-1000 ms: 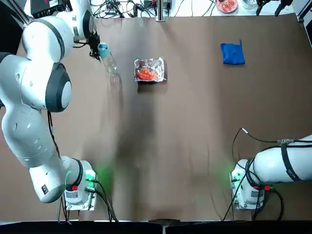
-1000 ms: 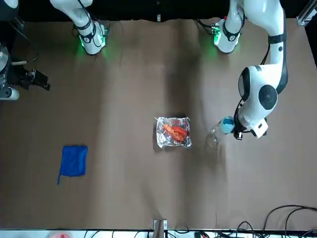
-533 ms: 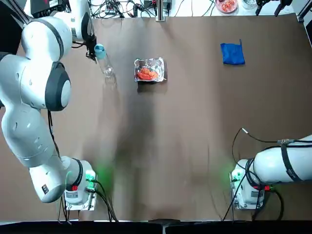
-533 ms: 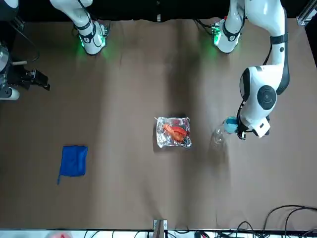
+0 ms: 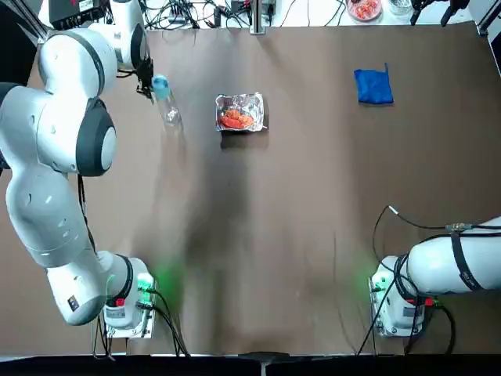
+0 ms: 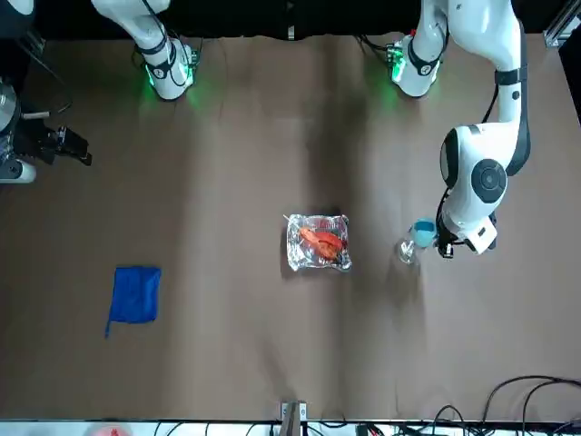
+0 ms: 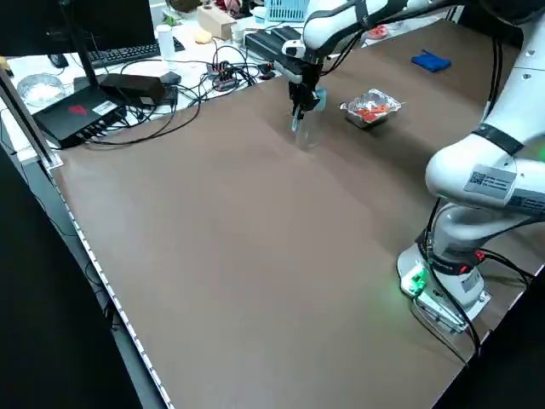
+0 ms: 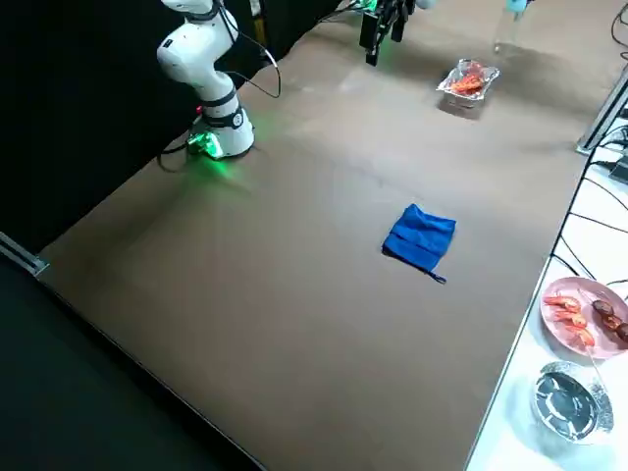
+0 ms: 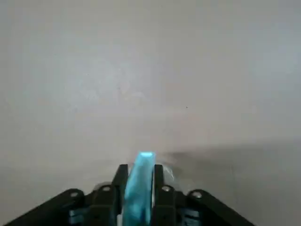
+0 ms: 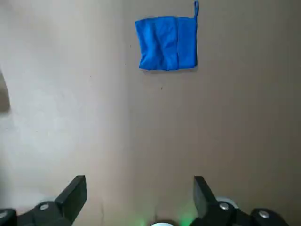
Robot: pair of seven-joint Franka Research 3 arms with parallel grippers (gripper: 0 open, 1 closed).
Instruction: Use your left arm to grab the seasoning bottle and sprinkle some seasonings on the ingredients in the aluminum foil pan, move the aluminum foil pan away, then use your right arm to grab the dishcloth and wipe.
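My left gripper [image 5: 150,83] is shut on the light-blue cap of the seasoning bottle [image 5: 167,108], holding it slightly tilted, base towards the table, left of the aluminum foil pan [image 5: 240,112]. The cap [image 9: 140,188] shows between the fingers in the left wrist view. The bottle [image 6: 410,243] hangs well apart from the pan [image 6: 318,242], which holds the red-orange ingredients [image 6: 321,242]. The blue dishcloth [image 5: 373,86] lies flat at the far right, also seen as the dishcloth [image 10: 165,42] in the right wrist view. My right gripper [image 10: 138,190] is open and parked high over the table's right side.
A round dish of reddish food [image 8: 581,312] and a glass bowl [image 8: 564,397] stand on the white bench beyond the table's far edge. Cables and black boxes [image 7: 89,115] crowd that bench. Both arm bases [image 5: 125,301] sit at the near edge.
My left gripper has drawn the bottle a little farther from the foil pan and turned it more upright. The pan, the cloth and the right arm have not moved.
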